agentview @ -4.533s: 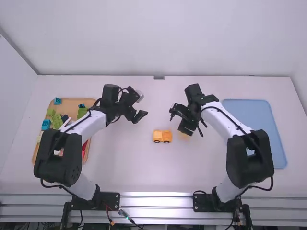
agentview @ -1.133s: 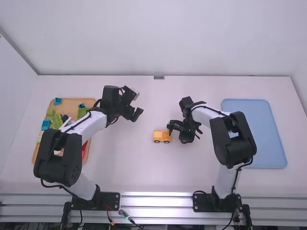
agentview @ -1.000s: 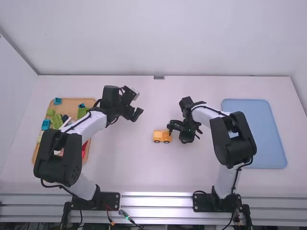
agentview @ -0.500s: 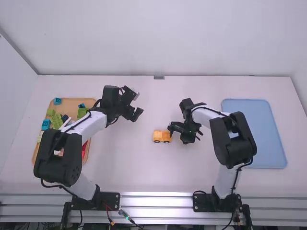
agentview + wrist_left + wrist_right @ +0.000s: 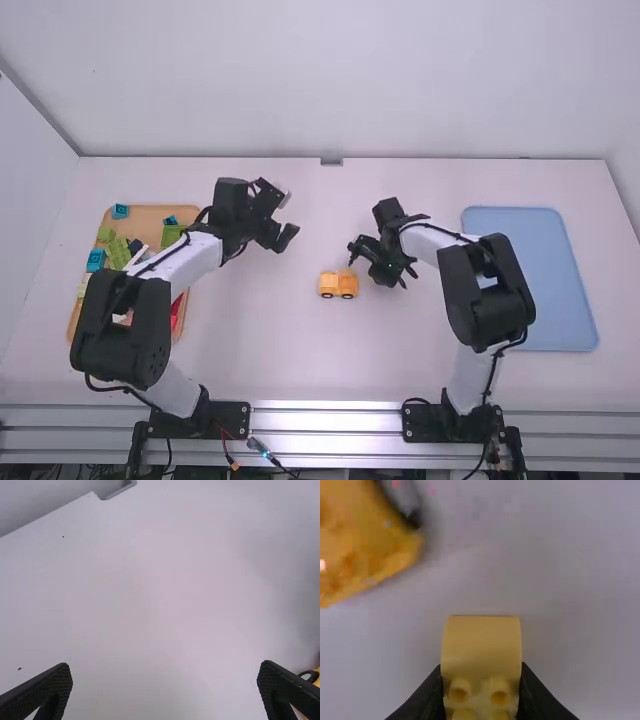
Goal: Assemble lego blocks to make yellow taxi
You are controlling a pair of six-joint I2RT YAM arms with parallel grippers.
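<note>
Right wrist view, bottom centre: the right pincer point(image 5: 481, 680) clasps a pale-yellow studded plastic block point(image 5: 481, 640) by its sides, probably leaving its far end free for fitting; its long axis seems to run up the frame. Beyond, upper left, is the orange-yellow toy-brick car point(image 5: 360, 545). In the high view it sits mid-frame, lengthwise left to right; I cannot tell its nose. Farther up, the left pincer point(image 5: 285, 238) is spread wide, empty.

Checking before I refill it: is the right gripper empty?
No, the right wrist view shows a yellow block between the right gripper's fingers.
</note>
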